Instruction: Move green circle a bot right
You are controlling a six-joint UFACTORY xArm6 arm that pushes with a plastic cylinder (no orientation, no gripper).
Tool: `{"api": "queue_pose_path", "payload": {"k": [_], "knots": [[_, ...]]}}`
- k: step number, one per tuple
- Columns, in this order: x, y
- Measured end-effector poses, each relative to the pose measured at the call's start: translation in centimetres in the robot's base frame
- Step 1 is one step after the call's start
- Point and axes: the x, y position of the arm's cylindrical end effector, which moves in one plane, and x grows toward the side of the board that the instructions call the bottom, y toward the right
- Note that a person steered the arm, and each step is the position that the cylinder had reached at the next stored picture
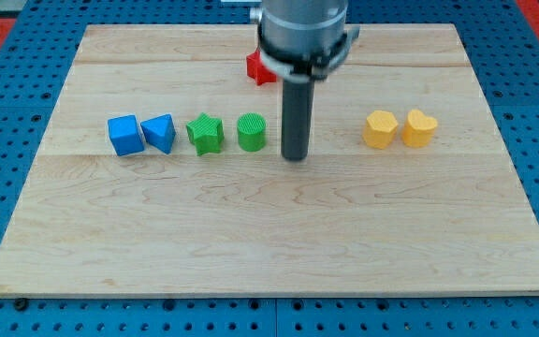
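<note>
The dark rod comes straight down from the arm's grey housing, and my tip (295, 157) rests on the wooden board (269, 234) just to the view's right of the green circle (251, 132), a narrow gap showing between them. The rod is bare; it carries nothing and touches no block.

The green circle sits in a loose row across the board's middle. Just beside it on the view's left is a green star (205, 134), then a blue triangular block (159, 132) and a blue cube (124, 135), those two nearly touching. On the view's right of the tip the board lies open until two yellow blocks, a yellow hexagon block (379, 128) and a yellow heart-like block (418, 127), close together. Behind the rod, toward the view's top, a red block (258, 67) peeks out, its shape mostly hidden by the arm.
</note>
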Motion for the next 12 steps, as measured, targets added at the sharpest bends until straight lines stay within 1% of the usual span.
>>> {"api": "queue_pose_path", "payload": {"k": [1,2,3,4,5,6,7,8,9,12], "knots": [[2.5,-3.9],[-0.6,-6.1],[-2.6,-6.5],[-3.5,-8.8],[-6.3,-9.2],[-6.5,-7.6],[-4.6,-7.4],[-4.1,-7.4],[-5.3,-7.1],[-5.5,-2.0]]}}
